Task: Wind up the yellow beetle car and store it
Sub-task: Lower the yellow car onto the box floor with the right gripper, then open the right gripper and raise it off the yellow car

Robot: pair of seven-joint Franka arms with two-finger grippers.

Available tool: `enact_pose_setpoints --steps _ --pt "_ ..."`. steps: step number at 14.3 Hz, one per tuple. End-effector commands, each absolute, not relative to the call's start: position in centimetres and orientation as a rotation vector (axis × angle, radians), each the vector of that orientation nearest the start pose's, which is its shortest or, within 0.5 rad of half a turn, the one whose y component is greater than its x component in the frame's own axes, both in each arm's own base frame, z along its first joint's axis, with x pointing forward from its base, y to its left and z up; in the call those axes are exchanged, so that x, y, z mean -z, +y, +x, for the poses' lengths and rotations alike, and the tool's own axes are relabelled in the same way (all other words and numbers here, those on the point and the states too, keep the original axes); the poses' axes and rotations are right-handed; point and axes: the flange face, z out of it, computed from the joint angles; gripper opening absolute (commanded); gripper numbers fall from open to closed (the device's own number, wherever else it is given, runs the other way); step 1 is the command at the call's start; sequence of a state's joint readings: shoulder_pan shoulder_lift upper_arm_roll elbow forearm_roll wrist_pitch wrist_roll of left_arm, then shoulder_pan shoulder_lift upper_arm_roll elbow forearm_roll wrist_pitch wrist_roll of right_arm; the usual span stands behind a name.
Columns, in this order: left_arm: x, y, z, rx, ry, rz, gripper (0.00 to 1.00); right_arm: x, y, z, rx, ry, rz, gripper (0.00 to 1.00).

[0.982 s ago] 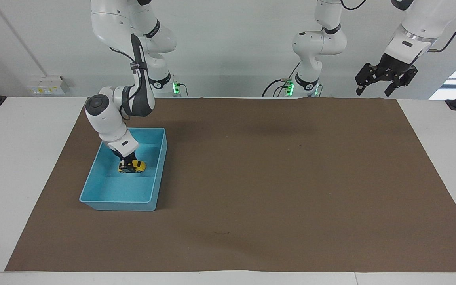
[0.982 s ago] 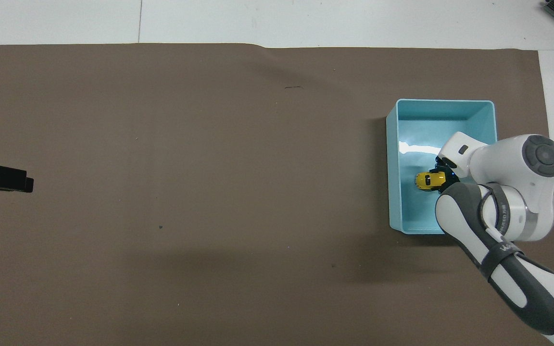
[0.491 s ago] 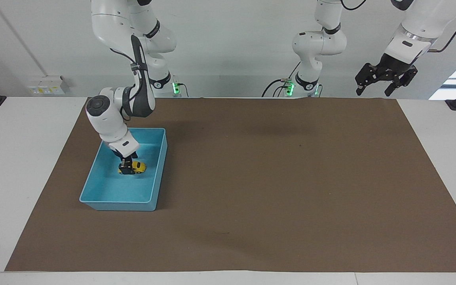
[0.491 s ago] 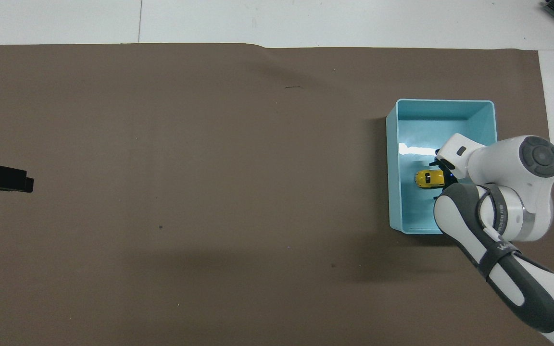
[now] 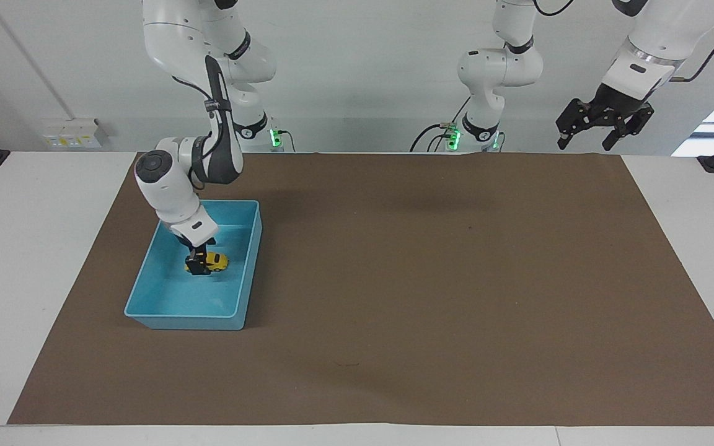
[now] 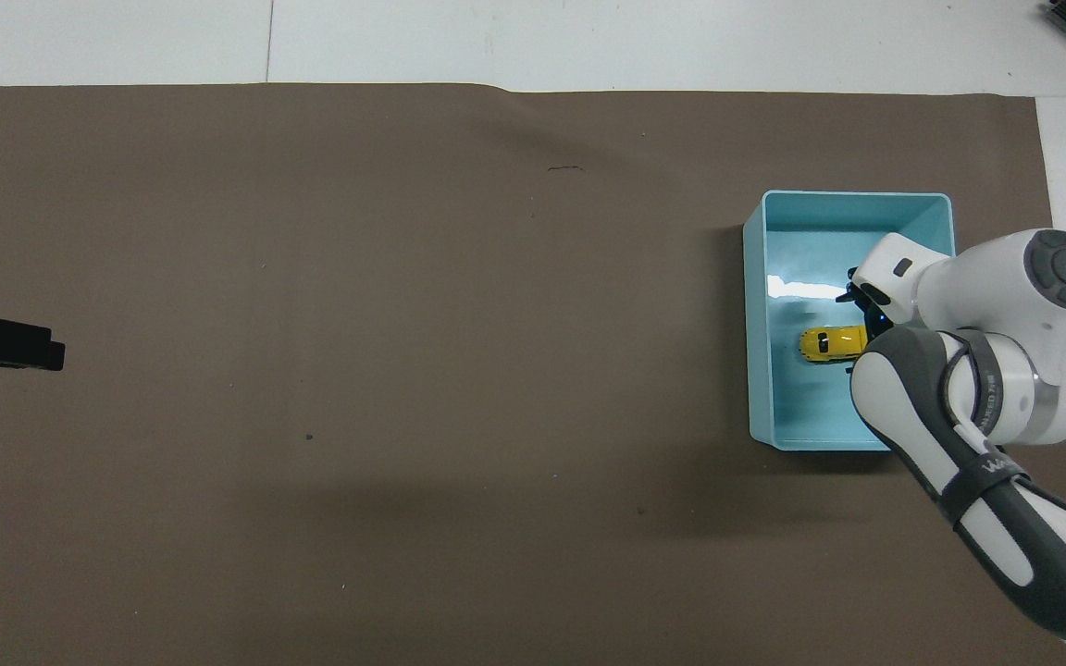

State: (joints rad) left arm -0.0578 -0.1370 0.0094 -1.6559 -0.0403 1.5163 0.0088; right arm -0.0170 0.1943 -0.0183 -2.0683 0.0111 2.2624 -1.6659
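Across the desk in the facing view, a matte brown mat [image 5: 394,279] covers most of the white top. Smooth light-blue bin [image 5: 242,272], rectangular with thin walls, sits near the mat's edge at the right arm's end. Glossy yellow beetle car [image 5: 215,261] rests on the bin floor. Right gripper [image 5: 196,265] is low in the bin at the car, jaws spread, gripping nothing. Left gripper [image 5: 585,141] waits high over the mat's edge, jaws wide, empty.

Overhead view: car [image 6: 829,344] mid-bin, clear of the walls [image 6: 755,370]; right gripper [image 6: 866,310] mostly hidden by its wrist; left gripper [image 6: 6,342] at the mat's edge. Mat otherwise open.
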Motion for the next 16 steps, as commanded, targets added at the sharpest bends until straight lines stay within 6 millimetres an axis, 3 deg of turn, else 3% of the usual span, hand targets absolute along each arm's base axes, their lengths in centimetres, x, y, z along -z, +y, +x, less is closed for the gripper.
enact_pose_setpoints --steps 1,9,13,16 --pt "-65.7 -2.5 49.9 -0.015 0.098 -3.170 1.00 -35.7 -1.9 58.2 0.005 2.279 2.188 1.00" --pt "-65.7 -2.5 49.9 -0.015 0.098 -3.170 1.00 -42.5 -1.4 58.8 -0.016 2.226 2.263 1.00" --pt "-65.7 -2.5 49.9 -0.015 0.098 -3.170 1.00 -43.4 -1.3 58.9 -0.042 2.224 2.289 1.00" --pt "-65.8 -2.5 49.9 -0.013 0.098 -3.170 1.00 -45.2 -0.9 59.3 -0.061 2.222 2.275 1.00"
